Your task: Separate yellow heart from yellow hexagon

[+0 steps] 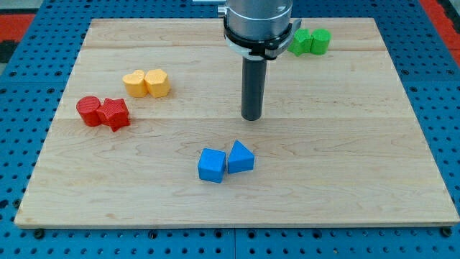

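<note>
A yellow heart [134, 83] and a yellow hexagon [157, 83] sit touching side by side in the upper left part of the wooden board [345, 144], the heart on the view's left. My tip [251, 117] rests on the board near the middle, well to the right of and a little below the yellow pair, apart from every block.
A red round block [89, 111] and a red star [114, 114] touch at the left. A blue cube-like block [211, 165] and a blue triangle [241, 157] touch below my tip. Two green blocks [310, 41] lie at the top right beside the arm's body.
</note>
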You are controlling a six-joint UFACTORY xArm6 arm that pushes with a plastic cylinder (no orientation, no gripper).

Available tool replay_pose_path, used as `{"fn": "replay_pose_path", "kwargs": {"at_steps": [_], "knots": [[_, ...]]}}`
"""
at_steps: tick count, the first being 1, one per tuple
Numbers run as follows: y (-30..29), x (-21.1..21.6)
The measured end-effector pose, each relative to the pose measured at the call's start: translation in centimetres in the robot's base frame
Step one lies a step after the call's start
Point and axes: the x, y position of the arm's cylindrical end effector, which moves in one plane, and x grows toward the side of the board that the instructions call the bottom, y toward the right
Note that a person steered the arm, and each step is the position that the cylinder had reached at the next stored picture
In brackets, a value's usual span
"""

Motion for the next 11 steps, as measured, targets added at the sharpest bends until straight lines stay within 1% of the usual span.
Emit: {"fn": "replay_pose_path", "kwargs": {"at_steps": [2,3,4,6,8,9,10,11], "knots": [[0.0,0.1],[-1.5,0.1],[-7.5,0.0],[-7.8,0.0],[-9.4,-3.9],[-10.0,-3.9],[-14.2,-3.9],[-15.5,-3.9]]}}
